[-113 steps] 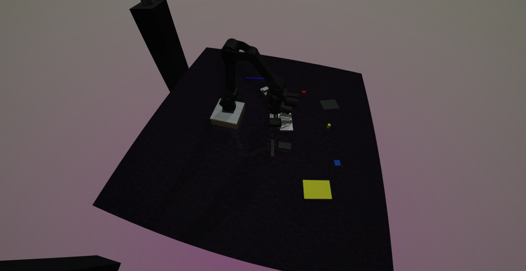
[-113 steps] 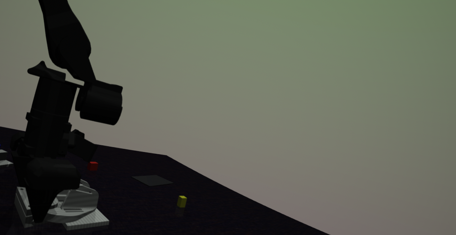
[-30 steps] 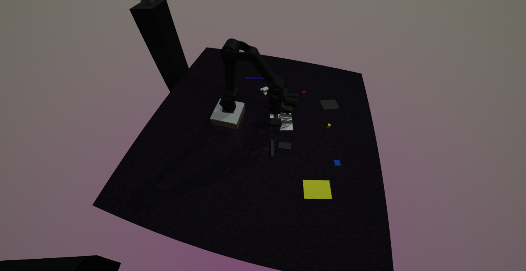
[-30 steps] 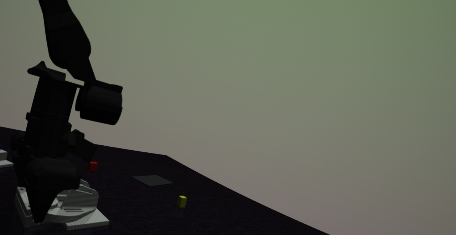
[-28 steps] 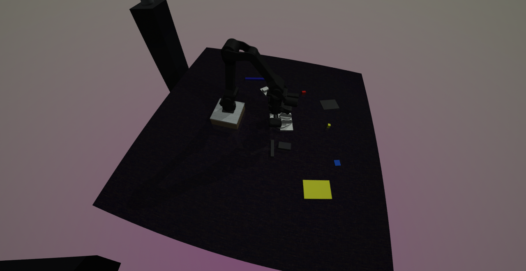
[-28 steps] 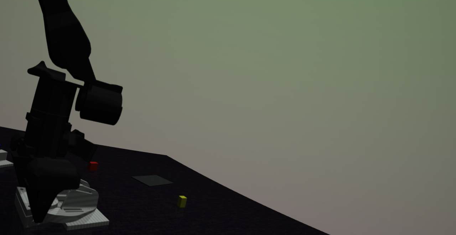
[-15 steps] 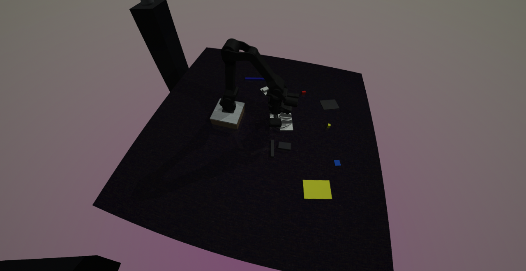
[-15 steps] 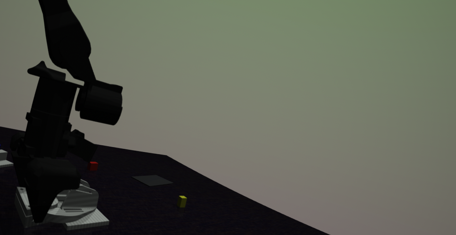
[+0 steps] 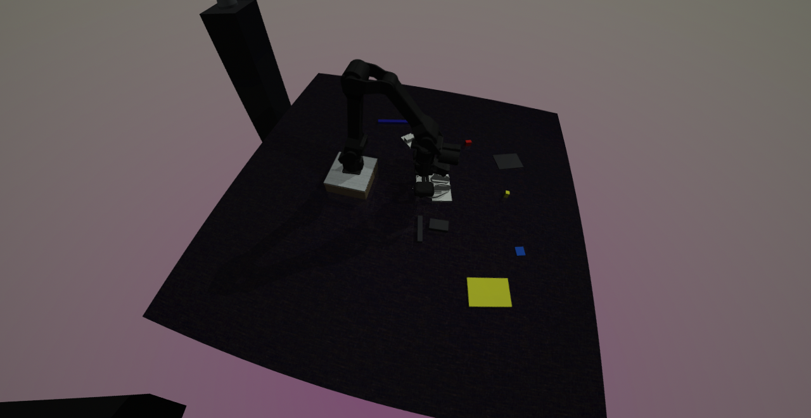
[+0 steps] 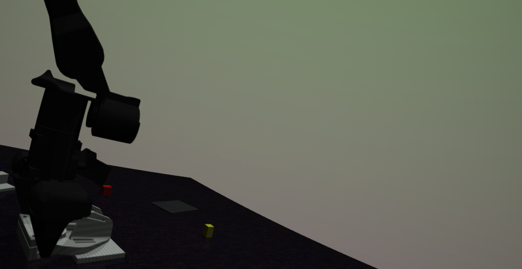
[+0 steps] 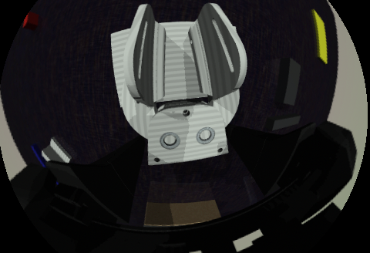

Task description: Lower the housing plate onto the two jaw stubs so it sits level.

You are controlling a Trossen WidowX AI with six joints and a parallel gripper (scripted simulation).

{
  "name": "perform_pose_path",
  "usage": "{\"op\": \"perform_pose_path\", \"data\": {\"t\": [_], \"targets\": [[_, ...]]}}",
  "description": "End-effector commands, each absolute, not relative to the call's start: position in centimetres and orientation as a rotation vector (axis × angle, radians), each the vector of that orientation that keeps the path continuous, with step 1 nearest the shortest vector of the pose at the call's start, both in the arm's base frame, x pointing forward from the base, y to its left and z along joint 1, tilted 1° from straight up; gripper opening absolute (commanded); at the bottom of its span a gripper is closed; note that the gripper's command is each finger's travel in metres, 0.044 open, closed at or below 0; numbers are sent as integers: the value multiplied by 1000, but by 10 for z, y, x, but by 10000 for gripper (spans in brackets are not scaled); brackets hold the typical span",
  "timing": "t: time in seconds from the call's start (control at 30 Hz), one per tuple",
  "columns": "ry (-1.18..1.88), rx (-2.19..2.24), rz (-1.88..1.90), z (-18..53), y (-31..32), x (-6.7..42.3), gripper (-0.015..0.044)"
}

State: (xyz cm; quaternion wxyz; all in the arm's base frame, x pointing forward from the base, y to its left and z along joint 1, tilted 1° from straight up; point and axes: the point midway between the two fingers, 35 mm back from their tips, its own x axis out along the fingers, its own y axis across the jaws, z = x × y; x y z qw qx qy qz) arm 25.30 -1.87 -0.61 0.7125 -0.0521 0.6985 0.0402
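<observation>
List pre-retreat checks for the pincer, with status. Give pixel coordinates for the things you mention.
1. Pincer [image 9: 429, 180] [image 10: 34, 234] [image 11: 185, 134] open, gripping nothing: ok.
2. Housing plate [image 10: 25, 225] [image 11: 188, 150] over the stubs, both ringed holes filled: ok.
3. Plate fully closed underneath: cannot tell, seam mostly hidden.
4. Fingertips off the plate's sides: cannot tell, gap unclear.
5. Red block [image 9: 468, 142] [image 10: 106, 190] [image 11: 31, 21] apart from the housing: ok.
6. Pincer withdrawn: not ok, fingers flank the plate.
</observation>
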Motion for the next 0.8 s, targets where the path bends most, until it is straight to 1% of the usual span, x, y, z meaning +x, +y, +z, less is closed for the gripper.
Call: {"op": "perform_pose_path", "data": {"t": [0.0,0.1,0.3,0.43,0.63,0.77], "targets": [[1548,-115,89,-6,-19,253,440],[1548,-116,89,7,-19,254,440],[1547,-119,89,68,-18,250,440],[1536,-120,91,64,-18,252,440],[1549,-118,90,113,-12,209,440],[1551,-118,89,119,-12,202,440]]}}
